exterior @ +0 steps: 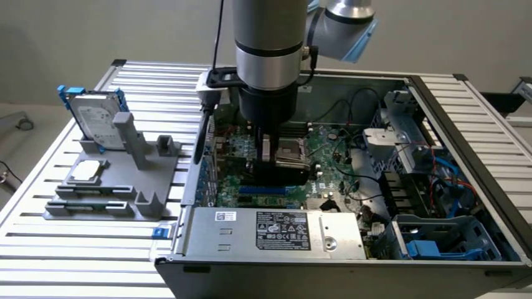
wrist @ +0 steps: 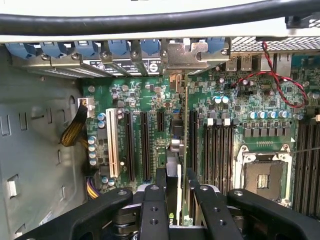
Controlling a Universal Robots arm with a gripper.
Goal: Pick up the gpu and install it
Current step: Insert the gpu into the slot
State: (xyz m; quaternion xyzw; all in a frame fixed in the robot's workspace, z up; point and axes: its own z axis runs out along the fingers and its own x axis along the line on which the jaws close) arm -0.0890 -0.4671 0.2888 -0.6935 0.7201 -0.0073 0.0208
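Note:
The gpu [wrist: 176, 145] shows edge-on in the wrist view, standing upright over the green motherboard [wrist: 230, 115]. Its silver end bracket [wrist: 182, 55] lies against the row of rear slot covers. My gripper [wrist: 180, 185] is shut on the card, with a black finger [wrist: 161, 182] on each side of it. In the exterior view the gripper [exterior: 268, 146] reaches down into the open computer case [exterior: 465, 124], and the gpu's black cover [exterior: 278, 173] shows below it, just above the board. Whether the card's edge sits in a slot I cannot tell.
Black expansion slots [wrist: 145, 145] and a white slot [wrist: 112, 142] flank the card. The CPU socket [wrist: 262, 177] and red wires [wrist: 270, 80] lie to one side. A power supply [exterior: 275, 230] lies along the case's near edge in the exterior view. A blue-framed hard drive [exterior: 96, 118] stands on a grey fixture [exterior: 116, 187] at the exterior view's left.

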